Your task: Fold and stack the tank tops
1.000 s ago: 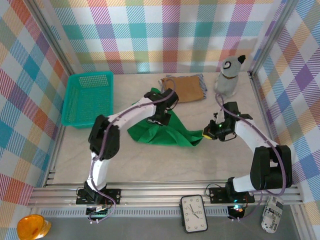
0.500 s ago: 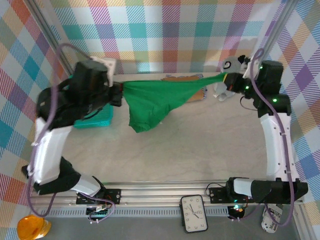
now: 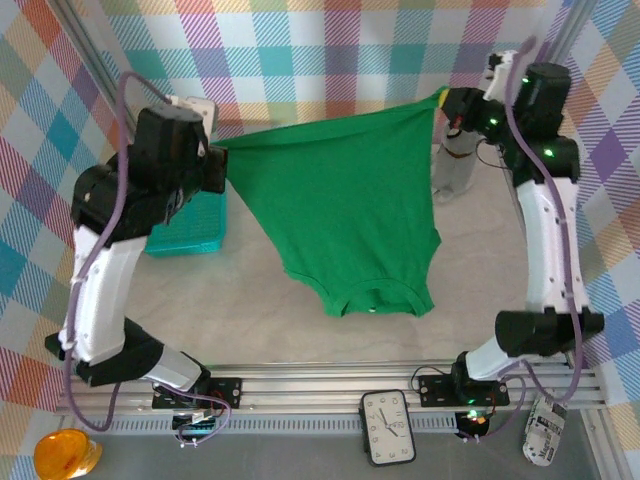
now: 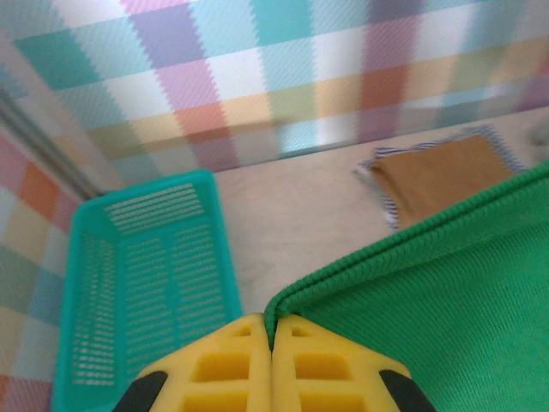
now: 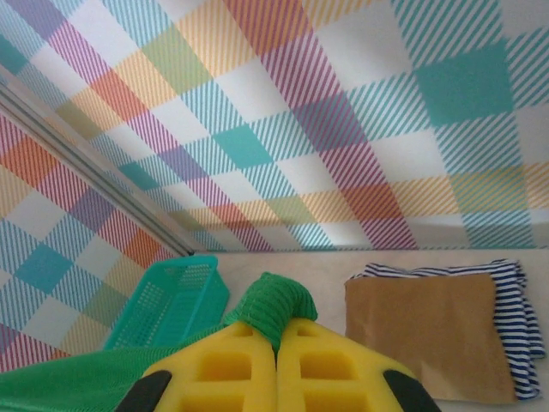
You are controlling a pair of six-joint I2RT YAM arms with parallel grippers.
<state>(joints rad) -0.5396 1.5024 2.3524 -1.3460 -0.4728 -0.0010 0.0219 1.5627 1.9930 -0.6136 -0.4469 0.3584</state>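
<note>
Ribbing ran along the hem of the green tank top, which we held stretched as a broad flat sheet, neckline hanging lowest; the left gripper had its yellow fingers pressed together on one hem corner; the right gripper pinched the other, bunched into a roll; beyond the right fingers the smooth tan top lay folded on the striped top; half a second before, the green cloth sagged narrower and crumpled.
</note>
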